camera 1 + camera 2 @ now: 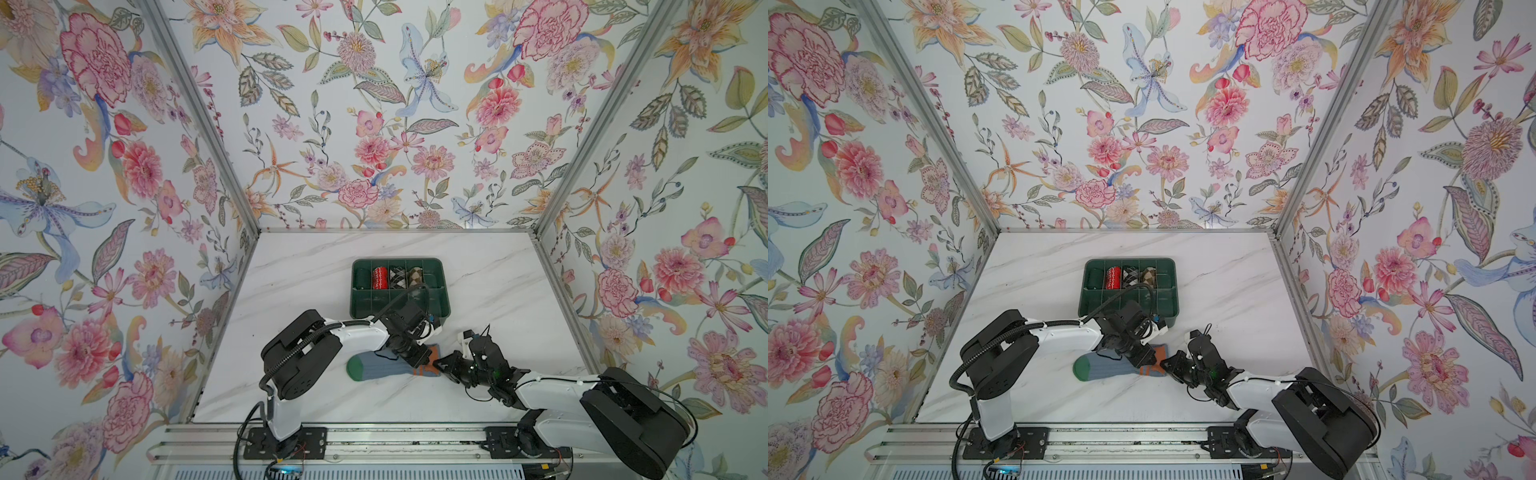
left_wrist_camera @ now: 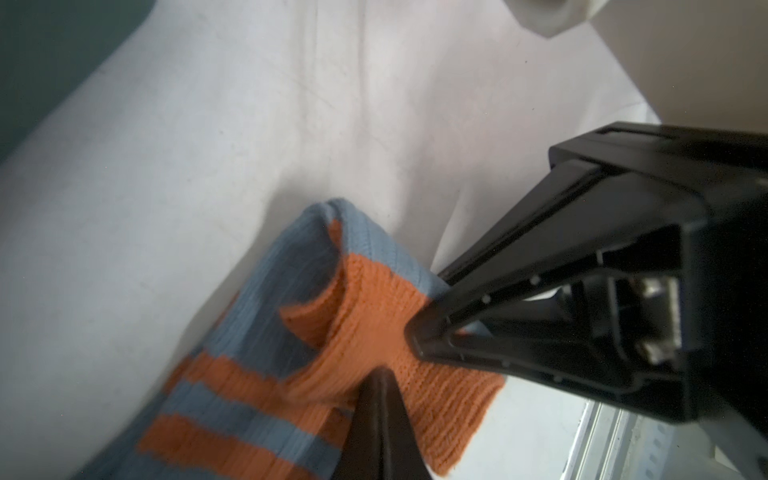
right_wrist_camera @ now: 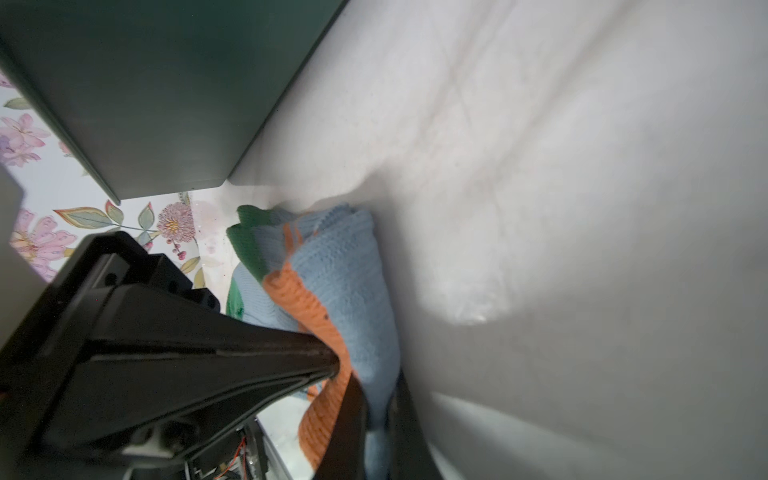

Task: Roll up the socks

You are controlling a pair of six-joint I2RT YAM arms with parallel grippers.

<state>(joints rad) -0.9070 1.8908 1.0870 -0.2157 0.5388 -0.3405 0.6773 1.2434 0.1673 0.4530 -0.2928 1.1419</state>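
Starting roll at cuff end: socks (image 1: 384,369) lie flat on bench (image 1: 299,266), near green tray (image 1: 395,260), toe at left in both top views; left gripper (image 1: 421,360) clenched on orange cuff; right gripper (image 1: 437,365) pinched on cuff edge too (fabric between fingers in wrist view). Next, likely: turn cuff over toward toe, keeping both layers together.

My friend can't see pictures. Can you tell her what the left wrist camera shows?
Two black grippers pinch the orange cuff of the grey-blue, orange-striped socks: the left gripper, close to the camera, and the right gripper facing it. The socks lie on a white table.
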